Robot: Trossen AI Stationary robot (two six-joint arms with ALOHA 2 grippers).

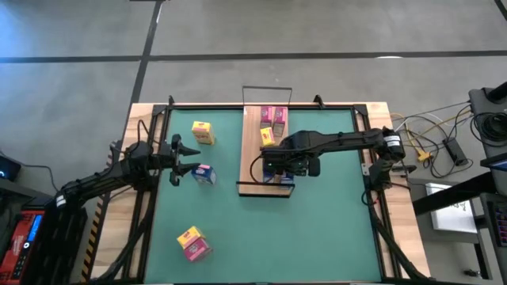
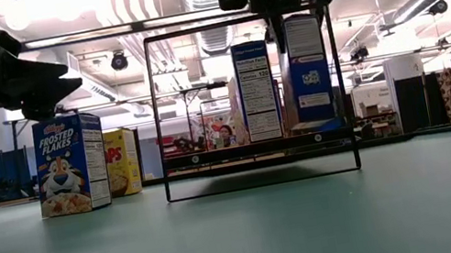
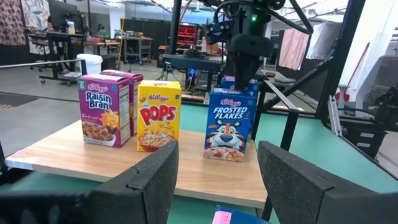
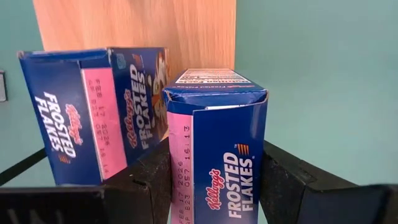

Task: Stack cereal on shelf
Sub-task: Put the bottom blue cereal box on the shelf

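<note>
- Right pincer (image 4: 214,186): clamped on a blue Frosted Flakes box (image 4: 214,149), one finger on each broad face; in the high view it sits mid-frame over the near end of the shelf (image 1: 252,150).
- Held box: thin cardboard, judged light and easily crushed; printed faces look slick. The hold across the flat sides high on the box seems sound; a hard squeeze would likely dent it.
- Second Frosted Flakes box (image 4: 93,118): just beside the held one in the right wrist view; whether they touch cannot be told.
- Shelved cereal: Pops box (image 3: 159,115) and Raisin Bran box (image 3: 103,109) stand upright toward the far end of the board, in the upper middle of the high view.
- Shelf edges: black wire rail (image 2: 249,104) frames the short end; the board is narrow, so a box set off-centre could tip over its long edge.
- Left pincer (image 1: 176,161): parted and holding nothing, centre left of the high view, near a blue box (image 1: 203,174).
- Loose cereal on the bench (image 1: 333,229): yellow box (image 1: 203,132) at upper left, a pink and yellow pair (image 1: 193,243) at lower left.
- Open room: green surface to the right of the shelf carries no boxes.
</note>
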